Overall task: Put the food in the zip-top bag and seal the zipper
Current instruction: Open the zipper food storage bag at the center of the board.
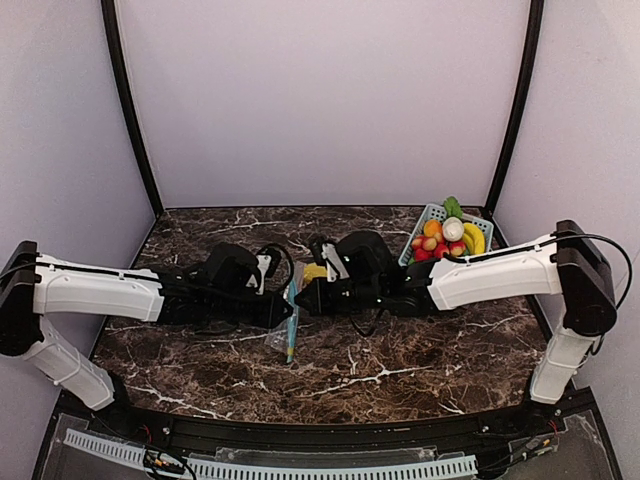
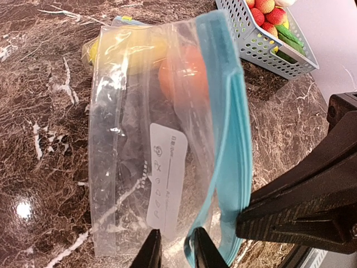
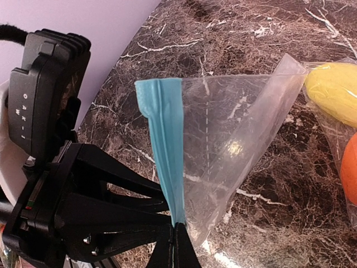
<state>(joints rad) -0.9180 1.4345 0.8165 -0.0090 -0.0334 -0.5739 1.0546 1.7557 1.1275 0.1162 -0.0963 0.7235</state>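
The clear zip-top bag (image 2: 139, 139) with a blue zipper strip (image 2: 231, 139) hangs between my two grippers over the marble table. A yellow oblong (image 2: 125, 47) and an orange-red ball (image 2: 181, 75) lie inside it; both also show in the right wrist view (image 3: 334, 89) (image 3: 350, 167). My right gripper (image 3: 181, 245) is shut on the zipper strip (image 3: 167, 145). My left gripper (image 2: 175, 248) has its fingers slightly apart around the bag's near edge, beside the strip. From above, the left gripper (image 1: 283, 308) and the right gripper (image 1: 303, 298) meet at the bag (image 1: 285, 335).
A light blue plastic basket (image 1: 425, 215) stands at the back right, holding several more toy fruits and vegetables: yellow, orange, white, red and green. It also shows in the left wrist view (image 2: 262, 47). White walls enclose the table on three sides.
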